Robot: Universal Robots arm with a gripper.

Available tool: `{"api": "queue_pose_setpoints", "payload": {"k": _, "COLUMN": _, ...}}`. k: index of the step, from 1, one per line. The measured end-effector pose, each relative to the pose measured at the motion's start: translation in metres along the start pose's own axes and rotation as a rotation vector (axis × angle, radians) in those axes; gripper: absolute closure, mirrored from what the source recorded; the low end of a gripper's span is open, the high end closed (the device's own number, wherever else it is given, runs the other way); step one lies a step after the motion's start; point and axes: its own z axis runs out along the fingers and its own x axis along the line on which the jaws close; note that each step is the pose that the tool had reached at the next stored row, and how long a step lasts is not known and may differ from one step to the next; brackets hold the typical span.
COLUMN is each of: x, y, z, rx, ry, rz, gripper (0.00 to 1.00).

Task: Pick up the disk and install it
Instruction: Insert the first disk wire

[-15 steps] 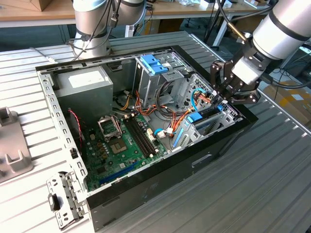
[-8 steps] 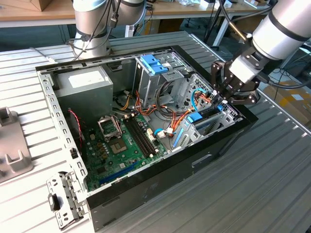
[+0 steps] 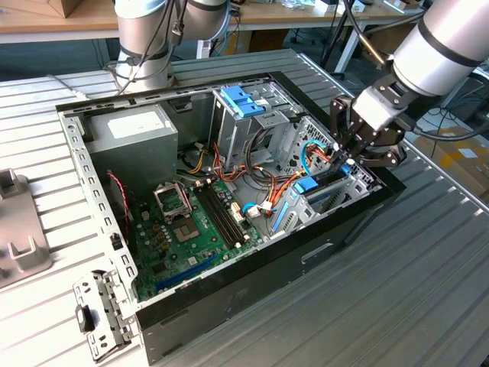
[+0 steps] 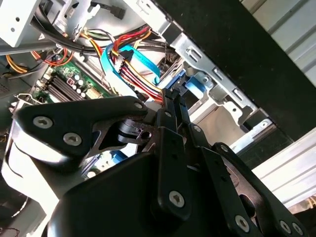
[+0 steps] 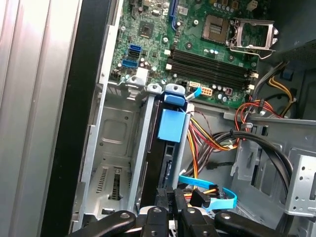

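The end effector [image 3: 345, 157] is reaching down into the open computer case [image 3: 252, 267], at the corner bay nearest the exterior view's right. Its black fingers [image 5: 170, 207] are sitting drawn close together, pinching the near edge of the disk [image 5: 168, 148], which is standing on edge in its light-blue frame inside a metal drive bay [image 5: 116, 148]. In the first wrist view the disk is stretching away from the end effector toward the green motherboard [image 5: 207, 44], its blue tab lying at the far end. A blue flat cable [image 5: 210, 195] and a bundle of red, yellow and orange wires [image 5: 207, 138] are lying just beside the end effector. The case is sitting on the ribbed metal tabletop [image 3: 397, 306]. Well beyond the end effector, the grey power supply box [image 3: 134, 145] is occupying the case's far corner.
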Motion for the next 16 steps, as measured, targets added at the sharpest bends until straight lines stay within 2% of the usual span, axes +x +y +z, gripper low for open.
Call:
{"api": "queue_pose_setpoints", "payload": {"k": 3, "x": -0.0007, "y": 0.0041, "z": 0.0004, "rx": 0.0022, "ry": 0.0007, "rz": 0.013, "gripper": 0.84}}
{"api": "queue_pose_setpoints", "payload": {"k": 11, "x": -0.0003, "y": 0.0053, "z": 0.0037, "rx": 0.0205, "ry": 0.0052, "rz": 0.128, "gripper": 0.84}}
{"api": "queue_pose_setpoints", "payload": {"k": 16, "x": -0.0006, "y": 0.0085, "z": 0.0051, "rx": 0.0259, "ry": 0.0068, "rz": 0.161, "gripper": 0.84}}
